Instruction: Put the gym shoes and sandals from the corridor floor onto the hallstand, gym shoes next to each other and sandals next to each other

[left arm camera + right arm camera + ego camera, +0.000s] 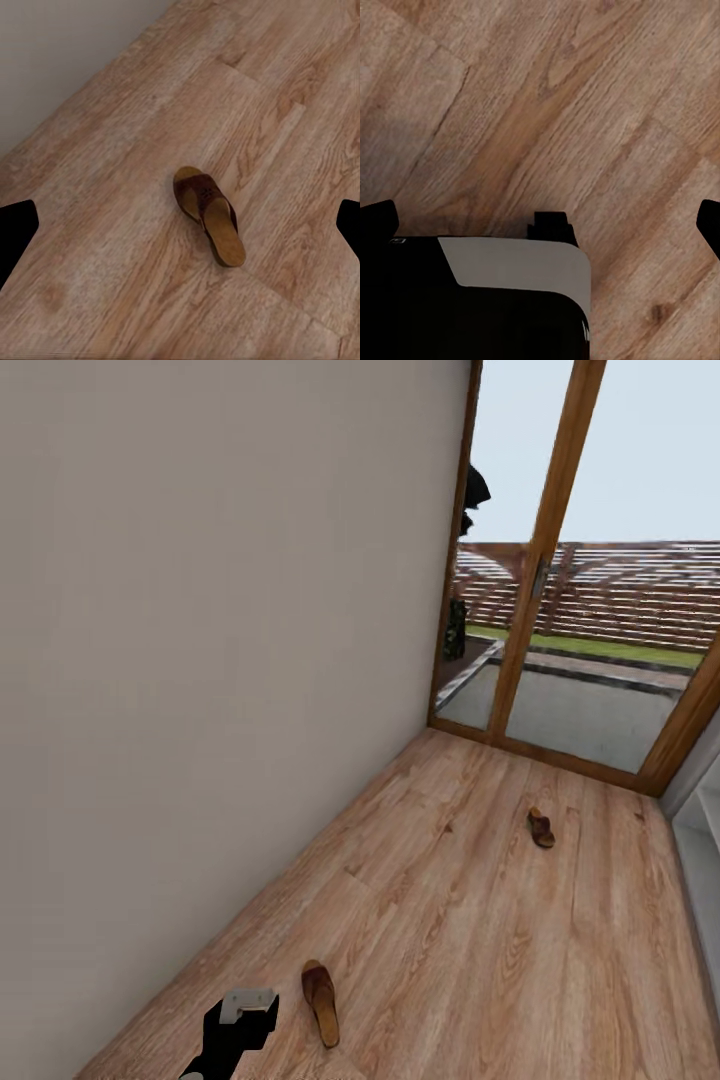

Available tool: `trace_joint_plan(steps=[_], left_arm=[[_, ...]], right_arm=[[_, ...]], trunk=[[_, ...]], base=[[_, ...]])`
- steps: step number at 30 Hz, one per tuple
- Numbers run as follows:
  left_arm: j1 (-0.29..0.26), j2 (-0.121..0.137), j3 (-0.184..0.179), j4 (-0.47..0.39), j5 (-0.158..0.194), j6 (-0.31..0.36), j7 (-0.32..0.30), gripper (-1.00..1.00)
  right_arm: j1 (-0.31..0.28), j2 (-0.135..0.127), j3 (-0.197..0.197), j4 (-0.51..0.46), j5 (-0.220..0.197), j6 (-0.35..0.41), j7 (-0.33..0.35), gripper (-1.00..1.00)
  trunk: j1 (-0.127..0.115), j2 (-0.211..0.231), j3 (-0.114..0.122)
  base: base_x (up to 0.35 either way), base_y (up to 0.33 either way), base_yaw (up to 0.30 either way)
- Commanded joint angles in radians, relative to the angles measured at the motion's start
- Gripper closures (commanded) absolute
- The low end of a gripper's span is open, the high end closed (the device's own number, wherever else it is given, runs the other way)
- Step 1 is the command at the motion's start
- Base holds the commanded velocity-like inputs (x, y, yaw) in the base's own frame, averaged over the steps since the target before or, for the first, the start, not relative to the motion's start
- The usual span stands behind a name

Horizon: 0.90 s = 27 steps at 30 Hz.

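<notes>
Jaws wide apart above a flat brown sandal [209, 214], tan insole.

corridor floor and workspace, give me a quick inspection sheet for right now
surface: wood-plank corridor floor, bare apart from two sandals.
job's things: near sandal lies flat beside the left gripper; far sandal lies near the glass door, well apart.
clutter: nothing seen.
grippers: left gripper above the floor, fingers spread, empty; right gripper's fingers spread, empty.
cables: nothing seen.
surroundings: plain wall on the left, terrace outside.
</notes>
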Motion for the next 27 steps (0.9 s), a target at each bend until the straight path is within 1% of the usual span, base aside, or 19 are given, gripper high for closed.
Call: trace_joint_plan(steps=[1,9,11,17,27], left_arm=[[-0.001,0.0,0.0,0.001,0.001,-0.003,-0.001,-1.0],[-0.001,-0.001,-0.003,0.001,0.0,-0.003,-0.001,-1.0],[-0.001,-0.001,-0.003,0.001,0.0,-0.003,-0.001,-1.0],[-0.001,-0.001,-0.003,0.001,0.001,-0.002,-0.001,-1.0],[-0.001,-0.001,-0.003,0.001,0.0,-0.003,-0.001,-1.0]], right_arm=[[0.0,0.0,0.0,-0.002,0.001,0.006,-0.001,-1.0],[0.0,0.0,0.0,-0.002,0.001,0.006,-0.001,-1.0],[0.0,0.0,0.0,-0.002,0.001,0.006,-0.001,-1.0],[0.0,0.0,0.0,-0.002,0.001,0.006,-0.001,-1.0],[0.0,0.0,0.001,-0.002,0.001,0.005,-0.001,-1.0]], trunk=[[0.0,0.0,-0.002],[0.0,0.0,-0.011],[0.0,0.0,-0.013],[0.0,0.0,-0.019],[0.0,0.0,-0.03]], base=[[0.004,0.004,0.224],[0.005,0.001,0.224],[0.122,0.0,0.224],[0.271,0.0,0.224],[0.34,0.0,0.223]])
